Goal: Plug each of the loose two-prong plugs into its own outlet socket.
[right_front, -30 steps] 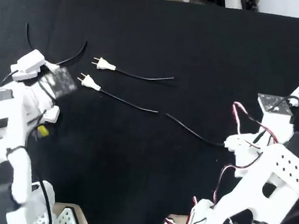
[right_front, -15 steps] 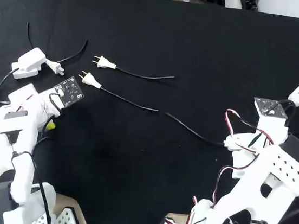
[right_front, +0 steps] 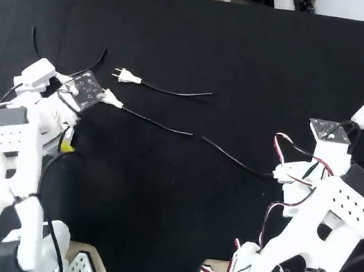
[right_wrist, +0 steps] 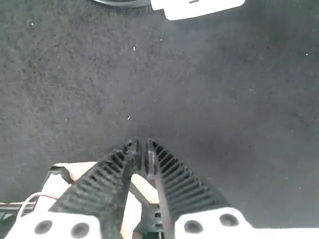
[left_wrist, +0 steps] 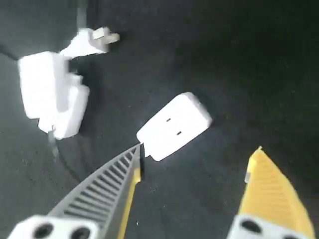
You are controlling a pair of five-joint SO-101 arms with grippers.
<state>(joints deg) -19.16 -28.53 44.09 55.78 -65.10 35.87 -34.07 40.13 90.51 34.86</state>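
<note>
Outlet socket [left_wrist: 174, 127] sits at the parted left gripper [left_wrist: 198, 149], plug [left_wrist: 92, 42] and seeming adapter [left_wrist: 50, 94] near; right gripper [right_wrist: 142, 144] closed.

Bright, even lighting throughout (only faint, soft shadows).

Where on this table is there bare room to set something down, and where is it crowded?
Bare: the far strip of table beyond the upper plug, and the near middle between the left arm and right arm, nearer than the long cord. Crowded: the left side, where the sockets, the lower plug and the left gripper bunch together.
</note>
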